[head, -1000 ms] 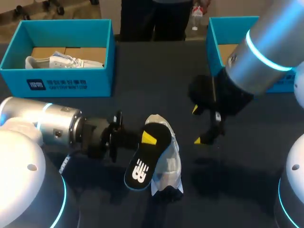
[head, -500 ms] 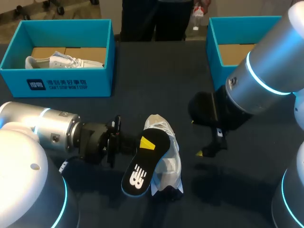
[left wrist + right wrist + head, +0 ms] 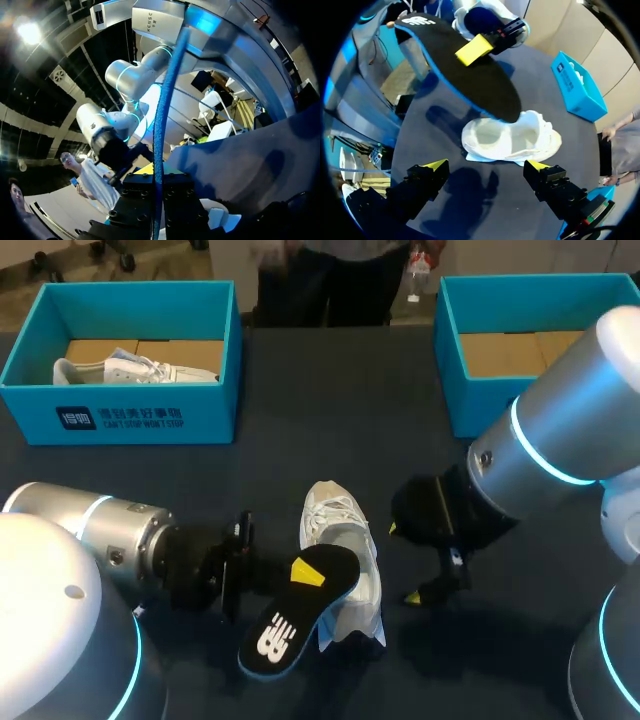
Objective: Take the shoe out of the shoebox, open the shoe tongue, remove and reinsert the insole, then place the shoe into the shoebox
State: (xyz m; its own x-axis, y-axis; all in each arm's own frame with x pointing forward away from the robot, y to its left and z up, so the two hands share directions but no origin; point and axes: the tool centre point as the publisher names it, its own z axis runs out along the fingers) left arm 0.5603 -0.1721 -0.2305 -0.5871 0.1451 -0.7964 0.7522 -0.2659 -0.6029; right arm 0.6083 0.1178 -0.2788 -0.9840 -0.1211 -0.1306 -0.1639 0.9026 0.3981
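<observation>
dark table [image 3: 300, 390], white shoe [image 3: 345, 540], black insole [image 3: 295, 615]

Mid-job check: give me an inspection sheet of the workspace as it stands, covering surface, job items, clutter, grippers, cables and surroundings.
Surface: dark table, no damage seen.
Job's things: white shoe lies on the table, outside both boxes. Black insole is held in the air, one end over the shoe; contact cannot be told. Right shoebox shows only its cardboard floor.
Clutter: left shoebox with another white shoe inside.
Grippers: left gripper shut on the insole; right gripper open beside the shoe, touching nothing.
Cables: some seen beyond the table.
Surroundings: a person stands behind the table.
</observation>
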